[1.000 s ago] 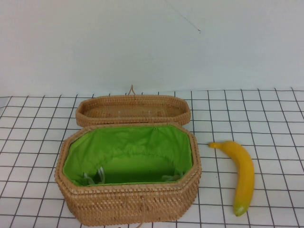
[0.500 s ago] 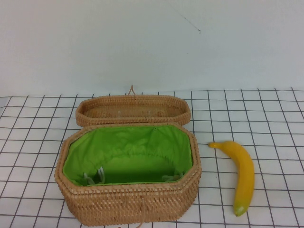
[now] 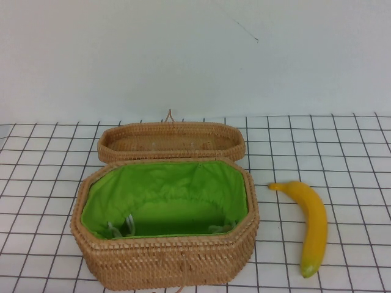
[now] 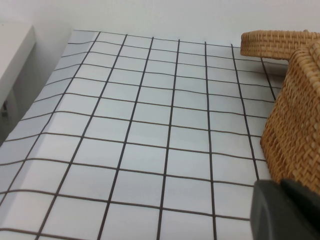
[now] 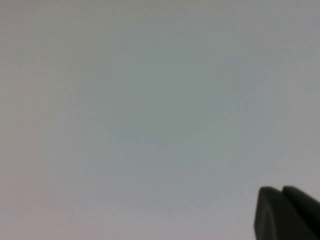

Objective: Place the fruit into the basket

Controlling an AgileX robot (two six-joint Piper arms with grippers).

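Note:
The yellow banana [image 3: 311,223] with a greenish tip lies on the gridded table, right of the basket and apart from it. The tan wicker basket [image 3: 165,259] stands open, its green lining empty but for small white ties, and its woven lid [image 3: 171,140] lies back behind it. Neither gripper shows in the high view. My left gripper [image 4: 281,184] is shut and empty, well above the table in front of the basket's left side [image 4: 295,125]. My right gripper [image 5: 282,191] is shut and empty, facing a blank grey-white surface; the banana is not in its view.
A white mat with a black grid [image 3: 342,146] covers the table, and a plain white wall rises behind it. In the left wrist view the mat's left edge meets a white ledge [image 4: 12,50].

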